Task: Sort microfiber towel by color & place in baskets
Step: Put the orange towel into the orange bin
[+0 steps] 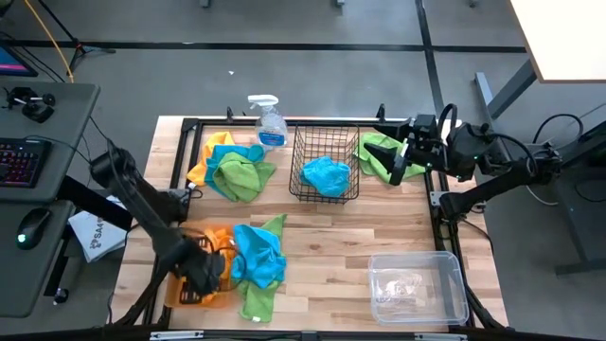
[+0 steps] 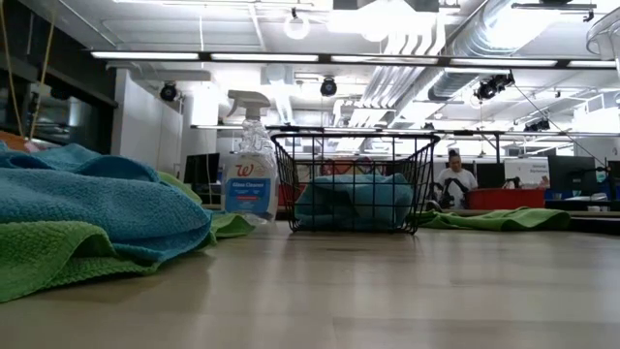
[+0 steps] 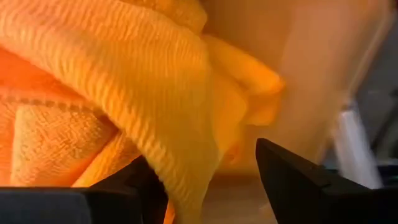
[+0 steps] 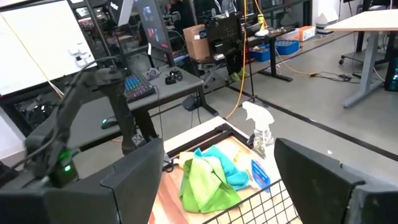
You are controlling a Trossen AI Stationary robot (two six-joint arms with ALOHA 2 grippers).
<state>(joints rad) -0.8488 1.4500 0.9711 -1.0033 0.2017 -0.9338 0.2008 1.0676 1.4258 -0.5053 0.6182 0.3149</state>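
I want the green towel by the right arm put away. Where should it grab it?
Probably the raised fold of the green towel, coming straight down from above. It lies loosely bunched on the table just outside the black wire basket, so a hump gives the right gripper fingers something to pinch.

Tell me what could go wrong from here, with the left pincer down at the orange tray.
The left pincer is open around an orange towel at the orange tray; lifting may drag that towel back out. The blue towel and green towel lie right beside the tray and could snag. The right pincer hangs open over a green towel next to the wire basket, which it could bump.
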